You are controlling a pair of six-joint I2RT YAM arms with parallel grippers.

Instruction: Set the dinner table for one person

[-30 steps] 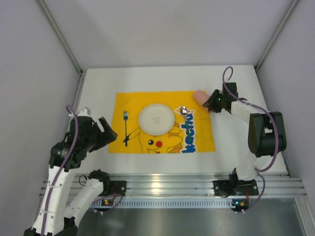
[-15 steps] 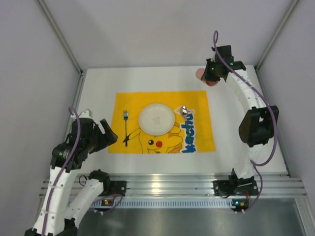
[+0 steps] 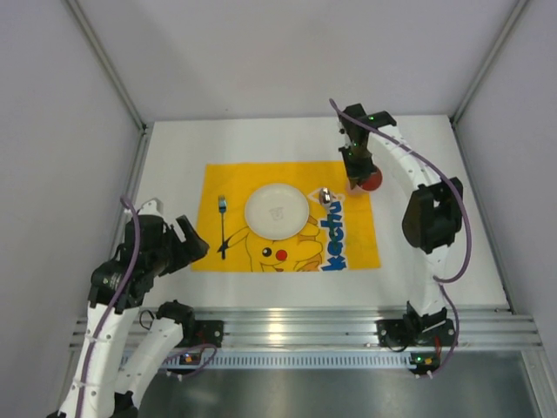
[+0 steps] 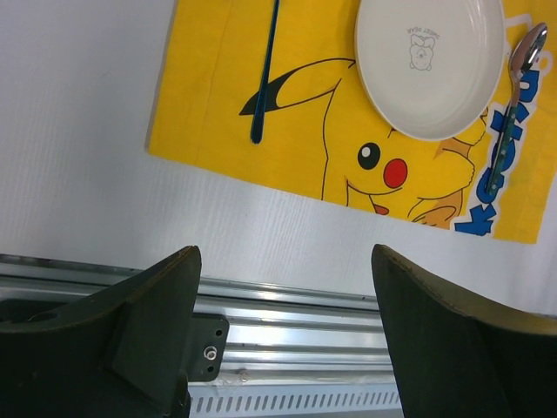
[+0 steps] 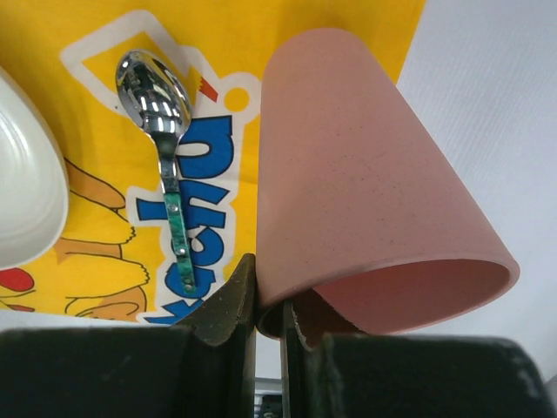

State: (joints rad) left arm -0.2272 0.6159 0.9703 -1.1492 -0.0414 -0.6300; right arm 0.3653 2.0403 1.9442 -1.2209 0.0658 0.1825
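Since the right tool [image 5: 267, 300] clenches only the rim of the cup [image 5: 365, 165], it may tip at the far-right corner of the mat [image 5: 305, 17]; left tool [image 4: 285, 261] released.

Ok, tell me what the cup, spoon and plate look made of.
The cup: pink, matte, faintly speckled, thin wall; probably plastic or a fibre composite. The spoon: mirror-bright bowl, so metal; green marbled handle, perhaps plastic or enamel. The plate: white, smooth, soft gloss; ceramic or melamine, cannot tell which.
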